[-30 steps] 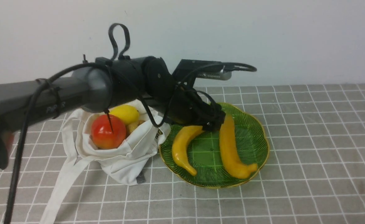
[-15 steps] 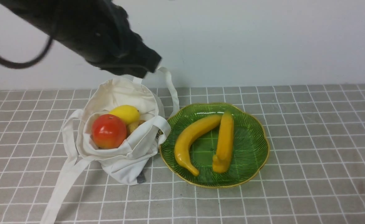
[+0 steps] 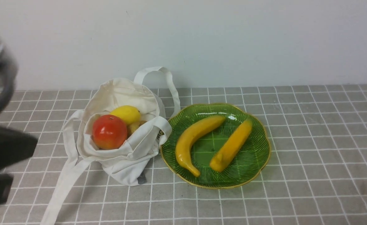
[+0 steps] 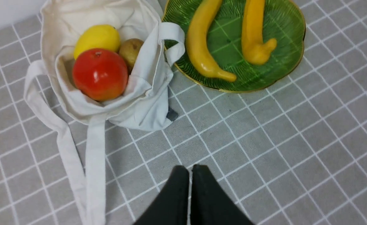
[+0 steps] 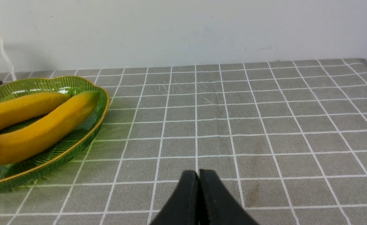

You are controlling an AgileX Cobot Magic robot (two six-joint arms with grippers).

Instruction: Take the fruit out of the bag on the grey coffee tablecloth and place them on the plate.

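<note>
Now my left claw (image 4: 189, 170) hangs with fingers pressed together, empty, over the grey coffee tablecloth (image 4: 296, 140) on the near side of the bag (image 4: 146, 103). My right claw (image 5: 198, 173) is likewise closed on nothing, right of the plate (image 5: 77, 133). The bag holds a red-orange fruit (image 3: 109, 131), a lemon (image 3: 125, 114) and a brownish fruit (image 3: 134, 126). Two bananas (image 3: 193, 140) (image 3: 232, 145) lie on the plate.
</note>
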